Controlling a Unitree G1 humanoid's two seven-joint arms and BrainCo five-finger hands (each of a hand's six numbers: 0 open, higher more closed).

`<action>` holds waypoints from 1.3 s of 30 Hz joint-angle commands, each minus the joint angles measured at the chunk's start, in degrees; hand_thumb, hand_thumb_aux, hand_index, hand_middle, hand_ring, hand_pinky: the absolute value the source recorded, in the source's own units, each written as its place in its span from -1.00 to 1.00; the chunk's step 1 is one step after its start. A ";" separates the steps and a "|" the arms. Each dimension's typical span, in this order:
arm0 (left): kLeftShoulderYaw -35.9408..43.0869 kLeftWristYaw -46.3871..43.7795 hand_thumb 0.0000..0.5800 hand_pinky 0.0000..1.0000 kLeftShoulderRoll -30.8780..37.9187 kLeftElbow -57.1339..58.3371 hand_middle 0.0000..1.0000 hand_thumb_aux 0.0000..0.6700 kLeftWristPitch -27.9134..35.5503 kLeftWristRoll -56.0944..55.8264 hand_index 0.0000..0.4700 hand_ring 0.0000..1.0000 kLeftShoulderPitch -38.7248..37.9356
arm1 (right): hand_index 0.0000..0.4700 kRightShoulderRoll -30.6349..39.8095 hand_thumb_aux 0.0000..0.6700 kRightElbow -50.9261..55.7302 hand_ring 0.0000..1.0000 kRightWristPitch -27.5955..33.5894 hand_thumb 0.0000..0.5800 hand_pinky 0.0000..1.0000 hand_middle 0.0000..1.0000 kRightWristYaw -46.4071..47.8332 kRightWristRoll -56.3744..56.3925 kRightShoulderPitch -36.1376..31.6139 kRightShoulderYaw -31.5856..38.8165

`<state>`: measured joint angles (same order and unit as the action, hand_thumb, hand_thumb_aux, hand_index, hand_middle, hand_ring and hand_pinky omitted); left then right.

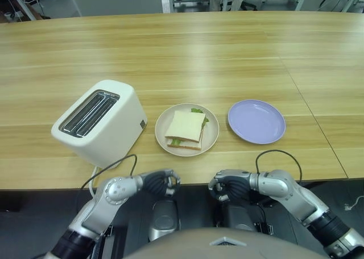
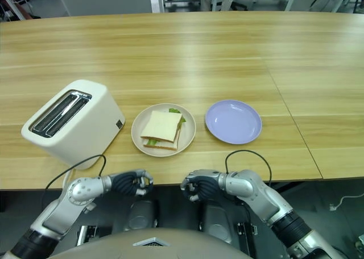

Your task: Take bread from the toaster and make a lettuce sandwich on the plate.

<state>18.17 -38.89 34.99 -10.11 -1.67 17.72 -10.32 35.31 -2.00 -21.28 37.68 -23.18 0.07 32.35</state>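
— Fingers?
— Left hand [image 1: 160, 183], lower centre-left: fingers curled in, gripping nothing; right hand [image 1: 228, 185], lower centre-right: likewise curled and holding nothing; both sit at the near edge of the table [image 1: 199, 54].
— The sandwich?
— Sandwich [image 1: 185, 128] lies on the beige plate [image 1: 212, 138], frame centre; lettuce [image 1: 197, 110] shows at its upper edge.
— Surroundings?
— Toaster [image 1: 99, 122] just beside that plate, left of centre; purple plate [image 1: 256, 121] near it on the right, not touching.
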 commanded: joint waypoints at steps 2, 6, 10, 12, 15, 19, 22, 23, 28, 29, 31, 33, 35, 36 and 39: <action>1.20 2.48 1.00 1.00 -1.38 4.40 1.00 1.00 1.02 2.53 0.96 1.00 2.28 | 0.96 -2.40 1.00 4.40 1.00 -1.94 1.00 1.00 1.00 -4.01 -3.38 -2.72 -0.73; 1.34 4.38 1.00 1.00 -2.57 7.10 1.00 1.00 1.53 3.63 0.96 1.00 4.63 | 0.96 -4.53 1.00 7.56 1.00 -2.63 1.00 1.00 1.00 -6.25 -4.67 -5.21 -1.01; 1.98 5.92 1.00 1.00 -4.32 11.98 1.00 1.00 1.71 4.09 0.96 1.00 7.42 | 0.96 -6.81 1.00 12.57 1.00 -2.93 1.00 1.00 1.00 -7.73 -5.59 -8.04 -0.60; 2.36 6.58 1.00 1.00 -4.81 14.18 1.00 1.00 1.47 4.55 0.96 1.00 8.61 | 0.96 -7.69 1.00 15.08 1.00 -3.08 1.00 1.00 1.00 -8.62 -6.46 -9.41 -0.57; 3.12 7.31 1.00 1.00 -5.95 18.28 1.00 1.00 0.97 4.96 0.96 1.00 10.92 | 0.96 -9.48 1.00 20.20 1.00 -3.20 1.00 1.00 1.00 -10.68 -8.15 -12.61 -0.32; 4.08 8.02 1.00 1.00 -6.91 22.37 1.00 1.00 -0.14 5.65 0.96 1.00 12.83 | 0.96 -10.93 1.00 25.29 1.00 -3.31 1.00 1.00 1.00 -12.76 -10.36 -15.47 0.52; 4.50 9.64 1.00 1.00 -7.87 25.58 1.00 1.00 -0.77 6.51 0.96 1.00 14.69 | 0.96 -12.59 1.00 31.24 1.00 -3.52 1.00 1.00 1.00 -15.77 -12.60 -18.41 1.34; 4.52 10.37 1.00 1.00 -8.28 26.64 1.00 1.00 -0.97 6.69 0.96 1.00 15.38 | 0.96 -13.27 1.00 33.40 1.00 -3.59 1.00 1.00 1.00 -17.17 -13.52 -19.54 1.64; 3.99 13.87 1.00 1.00 -10.17 31.51 1.00 1.00 -1.75 6.91 0.96 1.00 18.79 | 0.96 -17.14 1.00 42.50 1.00 -2.42 1.00 1.00 1.00 -25.19 -16.73 -25.15 2.19; 3.65 15.13 1.00 1.00 -10.70 33.02 1.00 1.00 -1.93 7.04 0.96 1.00 19.86 | 0.96 -18.11 1.00 44.61 1.00 -1.88 1.00 1.00 1.00 -27.02 -17.54 -26.55 2.45; 2.75 17.57 1.00 1.00 -11.83 36.24 1.00 1.00 -2.37 6.88 0.96 1.00 22.26 | 0.96 -19.96 1.00 48.77 1.00 -0.94 1.00 1.00 1.00 -30.87 -18.86 -29.21 2.75; 1.97 20.17 1.00 1.00 -12.84 39.58 1.00 1.00 -2.92 6.90 0.96 1.00 24.79 | 0.96 -21.86 1.00 53.04 1.00 -0.06 1.00 1.00 1.00 -34.56 -19.39 -31.71 2.66; 1.20 22.64 1.00 1.00 -14.03 43.57 1.00 1.00 -3.76 6.60 0.96 1.00 27.58 | 0.96 -23.58 1.00 57.52 1.00 0.82 1.00 1.00 1.00 -38.25 -20.31 -34.30 2.99; 0.79 23.83 1.00 1.00 -14.75 45.88 1.00 1.00 -4.16 6.37 0.96 1.00 29.09 | 0.96 -24.49 1.00 59.67 1.00 1.28 1.00 1.00 1.00 -39.98 -20.53 -35.52 2.98; -0.16 27.48 1.00 1.00 -16.97 53.37 1.00 1.00 -5.75 5.79 0.96 1.00 33.62 | 0.96 -27.36 1.00 65.49 1.00 2.92 1.00 1.00 1.00 -44.69 -21.03 -39.02 3.17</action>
<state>18.40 -13.46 19.01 36.91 -7.14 23.72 22.13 9.19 58.74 -20.33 -4.22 -43.19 -37.66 34.54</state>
